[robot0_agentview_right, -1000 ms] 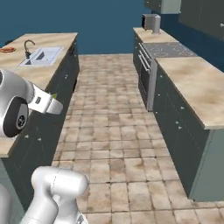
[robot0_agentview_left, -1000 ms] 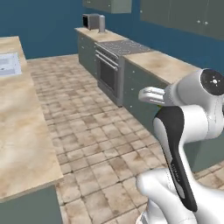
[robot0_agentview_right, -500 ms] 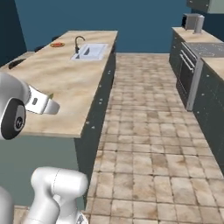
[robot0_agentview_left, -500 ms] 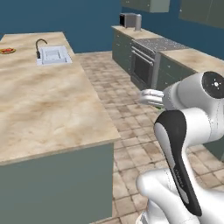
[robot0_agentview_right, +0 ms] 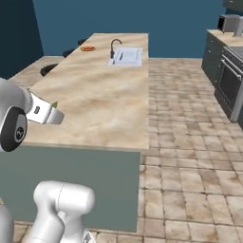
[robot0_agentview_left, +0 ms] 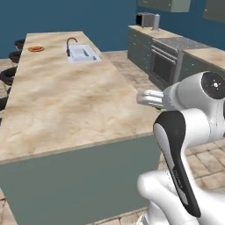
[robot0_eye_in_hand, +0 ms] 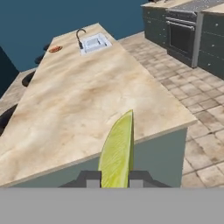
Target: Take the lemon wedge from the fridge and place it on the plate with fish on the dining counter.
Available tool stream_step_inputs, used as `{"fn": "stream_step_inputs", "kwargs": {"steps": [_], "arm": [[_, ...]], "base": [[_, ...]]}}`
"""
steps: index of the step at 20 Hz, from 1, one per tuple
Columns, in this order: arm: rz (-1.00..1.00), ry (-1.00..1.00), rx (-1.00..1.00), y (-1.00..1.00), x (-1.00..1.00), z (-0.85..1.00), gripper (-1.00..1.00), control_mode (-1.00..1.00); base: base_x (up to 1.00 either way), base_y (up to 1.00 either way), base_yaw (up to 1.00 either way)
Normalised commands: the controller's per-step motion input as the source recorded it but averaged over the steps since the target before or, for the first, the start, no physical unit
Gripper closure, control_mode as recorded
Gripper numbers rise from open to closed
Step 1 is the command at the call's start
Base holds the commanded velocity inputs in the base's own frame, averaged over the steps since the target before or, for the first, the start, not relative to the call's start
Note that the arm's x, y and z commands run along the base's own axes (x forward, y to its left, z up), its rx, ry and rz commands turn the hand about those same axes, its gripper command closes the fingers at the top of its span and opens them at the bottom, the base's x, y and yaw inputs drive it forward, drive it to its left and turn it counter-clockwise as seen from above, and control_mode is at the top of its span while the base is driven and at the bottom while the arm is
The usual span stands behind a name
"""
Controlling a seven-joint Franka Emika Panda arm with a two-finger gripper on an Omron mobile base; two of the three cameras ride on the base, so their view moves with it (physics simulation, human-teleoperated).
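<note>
Base swung toward dining counter; plate with fish now upper left. Lemon wedge, lower centre, clamped in end effector: light, soft, slippery; hold flat sides.

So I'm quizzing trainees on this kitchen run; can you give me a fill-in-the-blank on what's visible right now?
1. The hand is shut on the ____.
2. The plate with fish sits at the far end of the dining counter, left of the ____.
3. Black ____ stand along the counter's far side from the oven.

Missing words: lemon wedge; sink; stools.
</note>
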Motion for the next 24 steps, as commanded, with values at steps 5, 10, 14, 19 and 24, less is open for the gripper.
{"fn": "stream_step_inputs", "kwargs": {"steps": [5,10,14,19,24], "arm": [[0.0,0.0,0.0,0.0,0.0,0.0,1.0,1.0],[0.0,0.0,0.0,0.0,0.0,0.0,1.0,1.0],[0.0,0.0,0.0,0.0,0.0,0.0,1.0,1.0],[0.0,0.0,0.0,0.0,0.0,0.0,1.0,1.0],[0.0,0.0,0.0,0.0,0.0,0.0,1.0,1.0]], "base": [[0.0,1.0,0.0],[0.0,1.0,0.0],[0.0,1.0,0.0],[0.09,1.0,0.0],[0.79,1.0,-0.01]]}}
